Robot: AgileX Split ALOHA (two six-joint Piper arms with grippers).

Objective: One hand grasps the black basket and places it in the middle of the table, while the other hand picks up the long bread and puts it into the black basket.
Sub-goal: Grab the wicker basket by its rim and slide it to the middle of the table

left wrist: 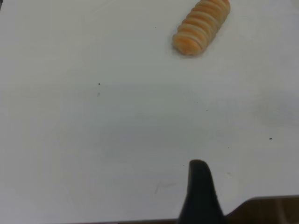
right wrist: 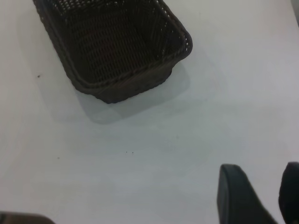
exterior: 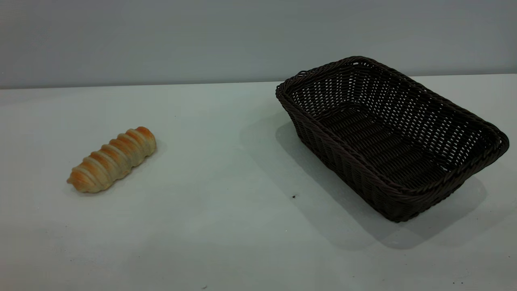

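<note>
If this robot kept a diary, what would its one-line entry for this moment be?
stage: not started | long bread: on table, left side | black basket: empty, right side | right gripper: open, above table | left gripper: away from bread

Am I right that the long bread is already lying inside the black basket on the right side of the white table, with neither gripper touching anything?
Not quite: the exterior view shows the long bread lying on the table at the left, well apart from the black basket, which holds nothing. The rest stands: the basket sits at the right, and neither the left gripper nor the right gripper touches anything.
</note>
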